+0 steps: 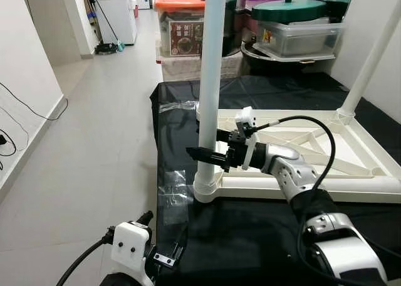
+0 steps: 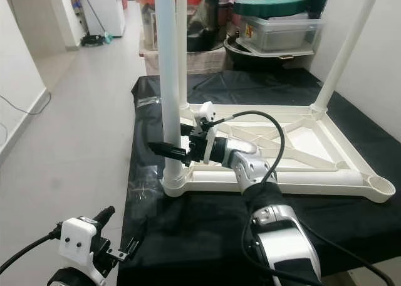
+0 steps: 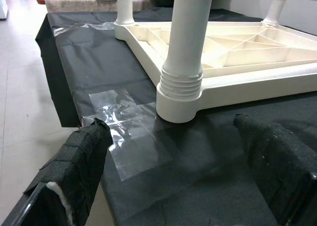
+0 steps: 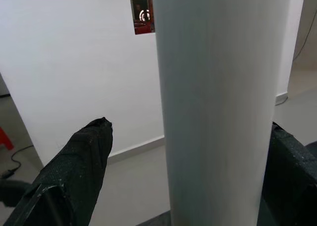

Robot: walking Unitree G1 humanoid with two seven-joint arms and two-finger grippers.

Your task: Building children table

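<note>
At the near-left corner of the upturned table frame point(image 1: 351, 173) on the black-covered worktop point(image 1: 250, 242), my right hand point(image 1: 210, 154) straddles the upright leg point(image 1: 210, 79), fingers spread, nothing gripped; seating step, next likely closing and pressing down.

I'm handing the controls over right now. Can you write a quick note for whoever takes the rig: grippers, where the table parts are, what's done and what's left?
Right gripper: open, fingers on either side of the near leg, low on the leg, not clamped.
Left gripper: open, idle, low at the edge of the black-covered table, aimed at the base of the near leg.
Children's table frame: lies upside down on the black cover.
Done: three legs stand upright in their corner sockets, the near leg, the far left leg and the far right leg.
Left: the near right corner socket has no leg. Whether the near leg is fully seated cannot be told.
</note>
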